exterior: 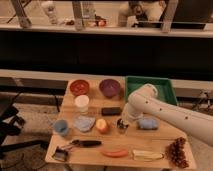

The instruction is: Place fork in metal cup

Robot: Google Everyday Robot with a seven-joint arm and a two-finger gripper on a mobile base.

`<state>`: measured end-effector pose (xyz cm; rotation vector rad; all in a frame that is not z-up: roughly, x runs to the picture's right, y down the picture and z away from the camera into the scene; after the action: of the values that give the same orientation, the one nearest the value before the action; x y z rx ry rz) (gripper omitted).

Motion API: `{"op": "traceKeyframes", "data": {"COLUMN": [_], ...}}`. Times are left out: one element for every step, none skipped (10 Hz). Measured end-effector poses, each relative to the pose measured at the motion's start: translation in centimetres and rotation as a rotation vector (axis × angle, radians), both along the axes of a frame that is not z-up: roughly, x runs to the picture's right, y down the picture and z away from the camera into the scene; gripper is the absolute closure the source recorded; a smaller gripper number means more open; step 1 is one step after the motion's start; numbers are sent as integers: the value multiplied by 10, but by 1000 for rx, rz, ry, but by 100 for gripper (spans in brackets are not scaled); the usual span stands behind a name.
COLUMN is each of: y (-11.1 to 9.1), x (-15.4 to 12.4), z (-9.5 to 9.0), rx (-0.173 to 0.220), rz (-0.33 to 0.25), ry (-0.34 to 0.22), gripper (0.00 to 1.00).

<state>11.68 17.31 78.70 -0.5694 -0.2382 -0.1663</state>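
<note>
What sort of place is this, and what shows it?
Probably a robot test area: a wooden table laid with bowls and food items, a green tray, and a robot pincer at the metal cup.

High frontal view, end effector (pixel 122 120) central

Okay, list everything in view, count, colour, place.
table: 1, wooden, centre
red bowl: 1, red, back left
purple bowl: 1, purple, back middle
tray: 1, green, back right
white cup: 1, white, behind cloth
black block: 1, black, centre
light-blue cup: 1, blue, left
cloth: 1, greyish, mid left
fruit: 1, orange, centre
metal cup: 1, silver, centre
blue pad: 1, blue, mid right
black-handled tool: 1, black, front left
dark object: 1, dark, front left
long vegetable: 1, orange, front middle
pale item: 1, yellowish, front right
grapes: 1, maroon, front right
fork: not discernible
arm: 1, white, right
gripper: 1, greyish, at metal cup
</note>
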Motion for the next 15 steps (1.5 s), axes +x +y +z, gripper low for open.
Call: {"op": "traceKeyframes", "data": {"y": [0,0,0,1,2,3,3,3,3,3,1,0,0,0,0], "x": [0,-1,-1,-6,-13,-21,-25,-26,-25,-25,-26,-26,-25,-25,-25], "z": [0,0,0,-2,-3,-4,-5,-5,-6,-6,-7,-8,-9,-10,-11], "rx": [0,-1,-1,-2,-3,-4,-4,-4,-3,1,7,12,15,16,17], "rz": [-1,-2,-2,-11,-21,-31,-36,-37,-38,-40,-43,-45,-45,-44,-45], "ry": [-1,-3,-3,-16,-26,-37,-42,-45,-46,-47,-49,-49,-48,-47,-48], "gripper": [100,100,100,100,100,100,100,100,100,100,100,100,100,100,100]}}
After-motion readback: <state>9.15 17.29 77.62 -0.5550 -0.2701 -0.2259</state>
